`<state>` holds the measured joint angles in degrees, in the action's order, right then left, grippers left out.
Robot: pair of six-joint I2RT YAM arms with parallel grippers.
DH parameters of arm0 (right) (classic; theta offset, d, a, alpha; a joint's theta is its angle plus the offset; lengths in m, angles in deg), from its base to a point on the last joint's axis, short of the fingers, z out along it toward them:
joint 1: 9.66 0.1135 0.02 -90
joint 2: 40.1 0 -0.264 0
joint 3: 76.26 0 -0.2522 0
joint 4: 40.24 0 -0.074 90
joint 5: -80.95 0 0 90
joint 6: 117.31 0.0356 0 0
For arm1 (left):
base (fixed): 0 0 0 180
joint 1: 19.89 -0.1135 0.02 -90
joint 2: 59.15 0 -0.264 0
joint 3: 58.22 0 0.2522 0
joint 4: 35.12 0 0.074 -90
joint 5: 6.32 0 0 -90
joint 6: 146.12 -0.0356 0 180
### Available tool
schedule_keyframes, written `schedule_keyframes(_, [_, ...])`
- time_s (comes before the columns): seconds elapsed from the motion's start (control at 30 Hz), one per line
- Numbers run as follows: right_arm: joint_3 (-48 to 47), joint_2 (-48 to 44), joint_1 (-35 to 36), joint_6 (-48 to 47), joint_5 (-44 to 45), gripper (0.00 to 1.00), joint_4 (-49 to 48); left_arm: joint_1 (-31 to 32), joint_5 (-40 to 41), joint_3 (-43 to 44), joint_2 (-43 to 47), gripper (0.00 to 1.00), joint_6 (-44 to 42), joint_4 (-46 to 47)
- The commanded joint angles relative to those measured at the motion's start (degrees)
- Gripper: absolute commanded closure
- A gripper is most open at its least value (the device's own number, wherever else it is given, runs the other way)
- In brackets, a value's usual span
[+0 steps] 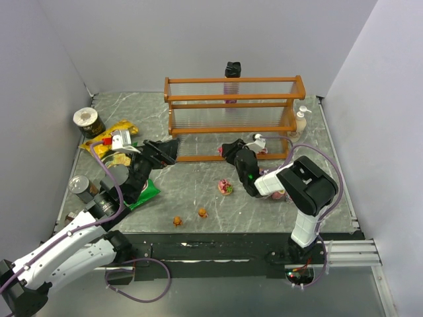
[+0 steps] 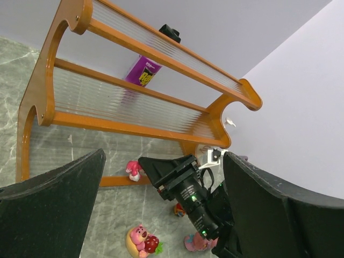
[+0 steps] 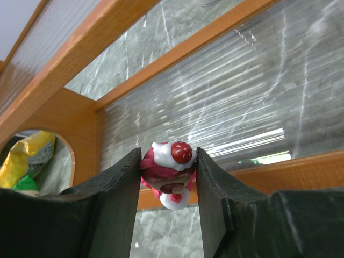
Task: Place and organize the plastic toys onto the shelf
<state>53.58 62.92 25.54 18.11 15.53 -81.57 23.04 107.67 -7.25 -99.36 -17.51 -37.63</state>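
Pinching a pink-and-red toy point(image 3: 171, 174) snugly between both fingers, the right gripper point(image 3: 168, 157) hangs low, just in front of the shelf point(image 3: 107, 48), with a clear ribbed tier right behind it. To my eye the step in hand is the placing. I would lift the toy clear of the orange front rail, carry it in over the tier, and let go only once its base sits flat, since so small a figure could easily tip on the ribs. The left gripper point(image 1: 166, 150) is spread wide and carries nothing, aimed at the shelf from its left front. More toys lie on the table before the shelf: a pink one point(image 1: 226, 187) near it, two orange ones point(image 1: 177, 220) farther out.
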Motion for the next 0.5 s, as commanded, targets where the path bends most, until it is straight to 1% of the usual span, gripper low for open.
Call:
schedule_keyframes(0.0, [-3.8, 0.1, -0.6, 4.5, 2.6, 1.00, 3.6, 0.0, -0.4, -0.2, 0.0, 0.03, 0.4, 0.1])
schedule_keyframes(0.1, [-5.1, 0.4, -0.9, 6.1, 3.0, 1.00, 6.3, 0.0, -1.3, -0.3, -0.7, 0.04, 0.8, 0.2])
schedule_keyframes(0.33, [-6.0, 0.9, -1.3, 6.5, 1.7, 1.00, 7.5, 0.0, -3.7, -0.1, -4.7, 0.03, 2.2, -0.6])
schedule_keyframes(0.47, [-6.0, 0.5, -1.4, 4.7, 1.2, 1.00, 6.7, -1.4, -8.8, 0.1, -10.2, 0.04, 4.2, -0.8])
